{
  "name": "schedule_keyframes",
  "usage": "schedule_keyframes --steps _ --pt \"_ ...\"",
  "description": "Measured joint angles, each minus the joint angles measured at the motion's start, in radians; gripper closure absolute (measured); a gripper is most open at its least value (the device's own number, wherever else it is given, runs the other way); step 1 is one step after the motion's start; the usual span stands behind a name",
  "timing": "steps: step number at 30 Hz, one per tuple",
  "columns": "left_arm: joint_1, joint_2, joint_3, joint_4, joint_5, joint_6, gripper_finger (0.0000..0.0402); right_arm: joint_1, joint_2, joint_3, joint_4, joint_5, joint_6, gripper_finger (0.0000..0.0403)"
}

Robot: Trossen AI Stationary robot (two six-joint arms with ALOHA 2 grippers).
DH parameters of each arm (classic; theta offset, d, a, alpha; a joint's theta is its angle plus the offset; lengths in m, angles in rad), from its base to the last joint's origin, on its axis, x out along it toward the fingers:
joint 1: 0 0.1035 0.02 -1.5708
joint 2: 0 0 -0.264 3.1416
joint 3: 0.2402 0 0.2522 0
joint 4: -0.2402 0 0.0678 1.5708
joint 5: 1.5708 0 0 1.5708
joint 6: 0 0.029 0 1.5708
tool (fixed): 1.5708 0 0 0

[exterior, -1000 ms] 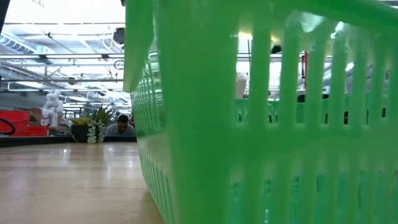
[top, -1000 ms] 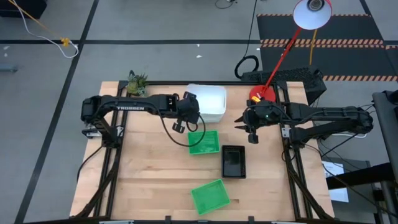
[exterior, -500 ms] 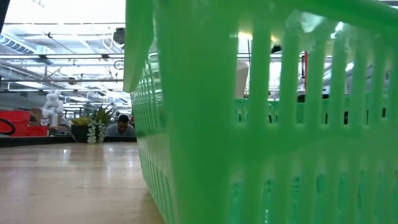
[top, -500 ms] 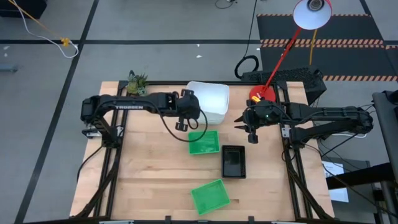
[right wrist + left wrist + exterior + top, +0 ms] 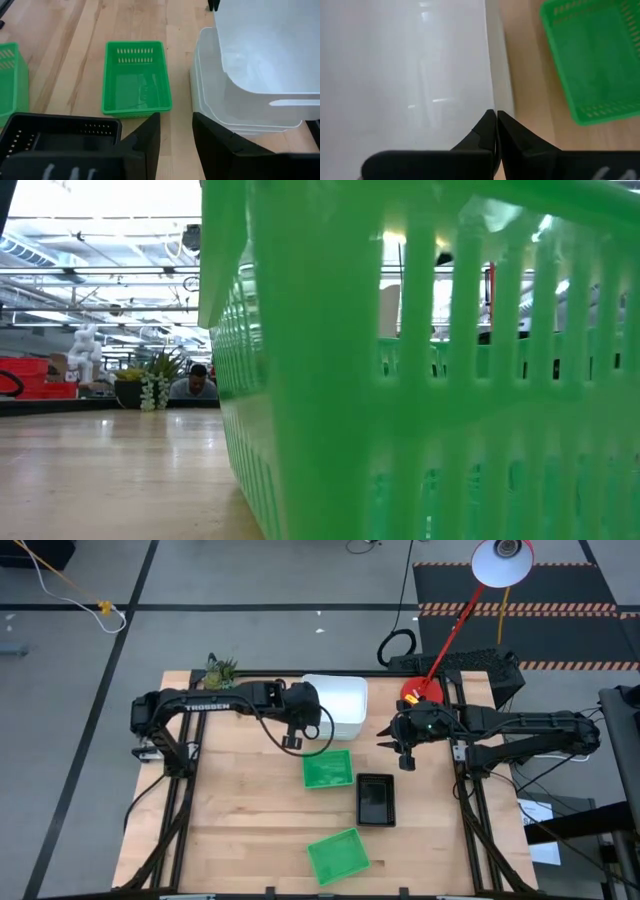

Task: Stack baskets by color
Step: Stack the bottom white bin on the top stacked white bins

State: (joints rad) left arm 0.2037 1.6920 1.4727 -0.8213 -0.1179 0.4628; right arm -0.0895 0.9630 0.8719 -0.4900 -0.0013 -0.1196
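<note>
My left gripper (image 5: 306,722) is shut on a white basket (image 5: 340,700) at the table's far middle. In the right wrist view this basket (image 5: 265,50) hangs tilted over the other white baskets (image 5: 210,112) that stand nested below it. One green basket (image 5: 328,768) sits on the table's middle, with a black basket (image 5: 375,800) to its near right. Another green basket (image 5: 337,855) stands by the near edge and fills the low view (image 5: 420,380). My right gripper (image 5: 386,740) hovers open, right of the white baskets, with nothing between its fingers. My left gripper pinches the white basket's rim (image 5: 489,95) on its left side between its two fingers, seemingly one inside the wall and one outside. The fingers slant down from the table's left. The basket is lifted and tilted above the nested white baskets.
A red lamp base (image 5: 420,695) stands at the far right corner, just behind my right gripper, and a small plant (image 5: 220,670) at the far left corner. The wood on the table's left half lies bare. A person (image 5: 195,383) sits far behind the table.
My left gripper has rolled and risen slightly while staying shut on the white basket. The basket has turned and tipped a little over the nested white ones.
</note>
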Motion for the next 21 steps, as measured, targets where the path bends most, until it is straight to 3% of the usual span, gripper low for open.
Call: schedule_keyframes --steps 11,21 --pt "0.035 0.000 0.000 0.006 0.067 -0.013 0.0388 0.000 0.000 0.000 0.000 0.000 0.002 0.0293" --pt "0.036 0.000 -0.077 0.086 0.083 0.008 0.0386 0.000 0.000 0.000 0.000 0.000 0.002 0.0293"
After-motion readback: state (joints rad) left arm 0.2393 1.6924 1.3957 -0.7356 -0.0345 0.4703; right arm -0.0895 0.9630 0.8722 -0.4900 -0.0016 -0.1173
